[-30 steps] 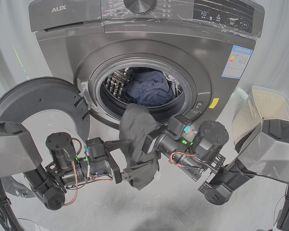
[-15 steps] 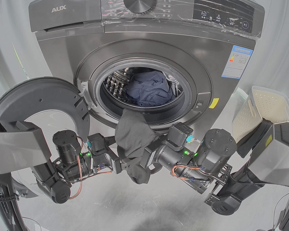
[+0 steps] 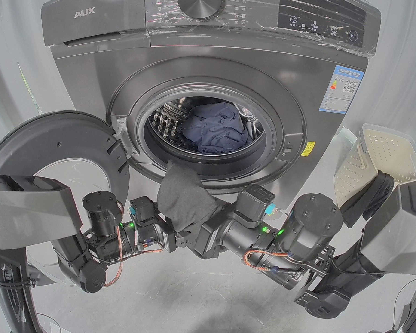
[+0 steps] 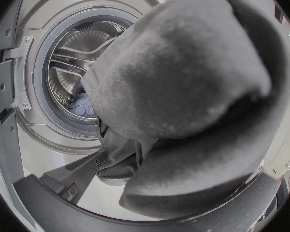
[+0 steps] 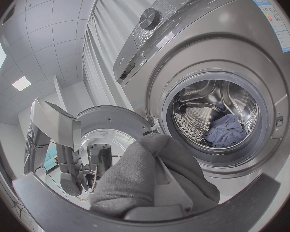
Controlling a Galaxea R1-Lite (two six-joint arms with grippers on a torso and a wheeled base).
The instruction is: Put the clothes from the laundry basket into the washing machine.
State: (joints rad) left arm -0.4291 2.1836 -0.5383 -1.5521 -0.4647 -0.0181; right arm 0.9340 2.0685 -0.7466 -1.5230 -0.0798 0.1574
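Note:
A dark grey garment (image 3: 185,200) hangs bunched below the washing machine's round opening (image 3: 282,130), its top edge held up in front of the lower rim. My right gripper (image 3: 196,239) is shut on it from underneath. My left gripper (image 3: 179,241) sits right beside it, under the same cloth. The grey garment (image 4: 183,81) drapes over the left wrist camera, and the same garment (image 5: 145,174) is heaped in front of the right one. A blue garment (image 3: 215,128) lies inside the drum; the blue garment (image 5: 225,131) rests on the drum's floor.
The machine's door (image 3: 55,139) stands swung open on the left, close to my left arm. A cream laundry basket (image 3: 388,156) sits to the right with a dark piece of clothing (image 3: 370,200) hanging over its near edge. Bare grey floor lies below.
The grey garment's hanging tail got gathered into a bunch and its top moved from the drum mouth to in front of the lower rim. The left arm sank, and the left gripper closed in beside the right one.

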